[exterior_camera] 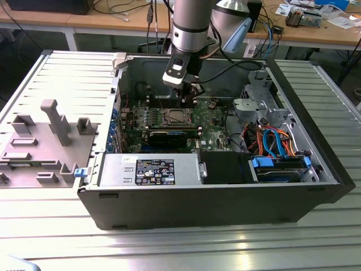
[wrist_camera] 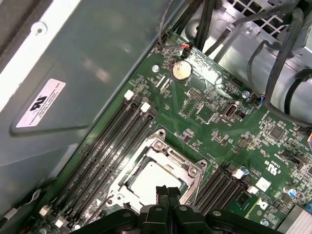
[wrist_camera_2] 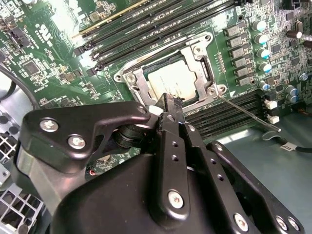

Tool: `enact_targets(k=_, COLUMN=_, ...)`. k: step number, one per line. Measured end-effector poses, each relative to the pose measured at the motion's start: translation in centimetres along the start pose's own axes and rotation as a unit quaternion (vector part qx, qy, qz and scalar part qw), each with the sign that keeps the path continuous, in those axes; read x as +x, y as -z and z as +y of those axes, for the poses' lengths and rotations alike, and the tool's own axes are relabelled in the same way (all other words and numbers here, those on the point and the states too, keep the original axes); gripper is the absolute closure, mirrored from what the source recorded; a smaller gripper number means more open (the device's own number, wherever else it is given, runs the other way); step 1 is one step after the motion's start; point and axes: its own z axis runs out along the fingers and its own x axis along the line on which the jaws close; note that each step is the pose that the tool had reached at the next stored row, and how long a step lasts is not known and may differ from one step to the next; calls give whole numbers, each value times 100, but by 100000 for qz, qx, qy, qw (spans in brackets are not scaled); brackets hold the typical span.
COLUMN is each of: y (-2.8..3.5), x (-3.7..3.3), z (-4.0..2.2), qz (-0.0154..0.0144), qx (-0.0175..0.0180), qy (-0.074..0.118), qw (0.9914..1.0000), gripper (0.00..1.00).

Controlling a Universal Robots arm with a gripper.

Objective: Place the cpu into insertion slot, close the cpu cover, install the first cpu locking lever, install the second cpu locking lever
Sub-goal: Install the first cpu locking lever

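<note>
Partly, the near edge of the cpu is covered by the gripper in both wrist views, and the insertion slot under it is hidden except for a dark strip along one side. The cpu is seen lying flat in the insertion slot, framed by the cpu cover, which appears to be laid down around it; whether the cover is fully seated cannot be told. The fingers are pressed together with nothing held between them, and their tips are poised over the edge of the cpu; contact cannot be judged. In the exterior view the arm is lowered into the open case just behind the insertion slot. One cpu, one cover and one coin cell are counted. One thin lever rod is seen angled out from a corner of the frame. Four long memory slots are counted on one side; those on the other side are cut off.
</note>
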Motion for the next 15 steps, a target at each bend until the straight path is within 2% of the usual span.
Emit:
enact_targets(k=7, y=0, x=0, z=0, qz=-21, qx=8, qy=1912, qw=99982, gripper=89)
enact_targets(k=8, y=0, x=0, z=0, qz=-35, qx=14, qy=2984, qw=99955, gripper=89)
enact_targets(k=9, y=0, x=0, z=0, qz=-57, qx=29, qy=4971, qw=99876, gripper=89)
enact_targets(k=15, y=0, x=0, z=0, qz=-75, qx=38, qy=6615, qw=99781, gripper=89)
